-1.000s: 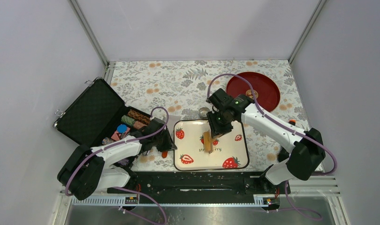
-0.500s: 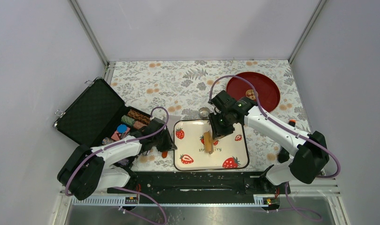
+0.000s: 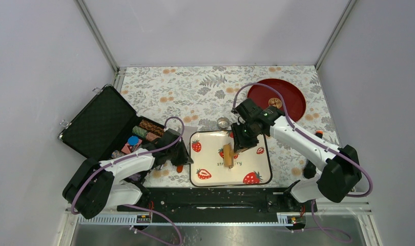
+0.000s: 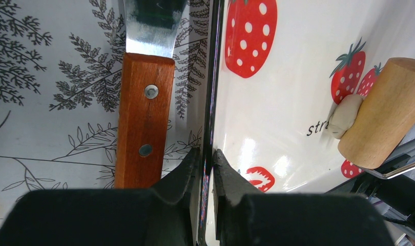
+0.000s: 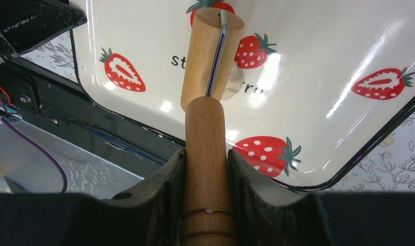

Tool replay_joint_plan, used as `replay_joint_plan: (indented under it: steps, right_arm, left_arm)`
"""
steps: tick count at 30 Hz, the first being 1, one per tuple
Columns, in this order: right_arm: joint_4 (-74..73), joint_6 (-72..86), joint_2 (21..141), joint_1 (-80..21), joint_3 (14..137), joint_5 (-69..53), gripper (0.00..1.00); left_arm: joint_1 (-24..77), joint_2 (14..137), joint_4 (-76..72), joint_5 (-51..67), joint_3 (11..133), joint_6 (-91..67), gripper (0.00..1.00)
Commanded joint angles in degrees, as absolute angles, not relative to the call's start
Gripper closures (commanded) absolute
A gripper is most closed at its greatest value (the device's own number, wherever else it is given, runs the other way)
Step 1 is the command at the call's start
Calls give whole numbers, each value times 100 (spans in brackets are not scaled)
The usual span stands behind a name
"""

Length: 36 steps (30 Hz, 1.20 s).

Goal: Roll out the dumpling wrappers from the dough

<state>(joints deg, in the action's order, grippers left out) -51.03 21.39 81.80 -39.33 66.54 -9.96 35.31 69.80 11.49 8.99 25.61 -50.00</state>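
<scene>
The dough (image 4: pixel 344 117) is a small pale lump on the strawberry tray (image 3: pixel 210 154), under the tan wooden roller (image 3: pixel 227 155). In the right wrist view the dough (image 5: pixel 233 88) peeks out from beside the roller barrel (image 5: pixel 210 56). My right gripper (image 5: pixel 206 154) is shut on the roller's handle and shows in the top view (image 3: pixel 240 137) over the tray's far part. My left gripper (image 4: pixel 206 156) is shut on the tray's black left rim (image 4: pixel 211 102) and shows in the top view (image 3: pixel 184 155). No dumpling wrappers are in view.
A scraper with a wooden handle (image 4: pixel 144 113) lies just left of the tray. A small metal ring cutter (image 3: pixel 223 122) stands behind the tray. A red plate (image 3: pixel 285 95) is at the back right. An open black case (image 3: pixel 100 123) with several items is at the left.
My right arm has shifted slightly right and the roller has moved a little right on the tray. The left arm has not moved.
</scene>
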Motion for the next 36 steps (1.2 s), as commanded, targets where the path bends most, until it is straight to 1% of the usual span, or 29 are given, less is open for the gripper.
replay_joint_plan:
  steps: [1,20,36]
  right_arm:
    - [-6158,1786,8391,-3804,6209,24,100]
    - [-6293,1706,8399,-3727,5942,243,100]
    - [-6453,1507,8620,-3626,6085,199,100]
  left_arm:
    - [3498,6874,1095,583,2458,-5061,100]
    - [3496,6869,1085,580,2452,-5062,100]
    - [3498,6858,1102,547,2439,-5079,100]
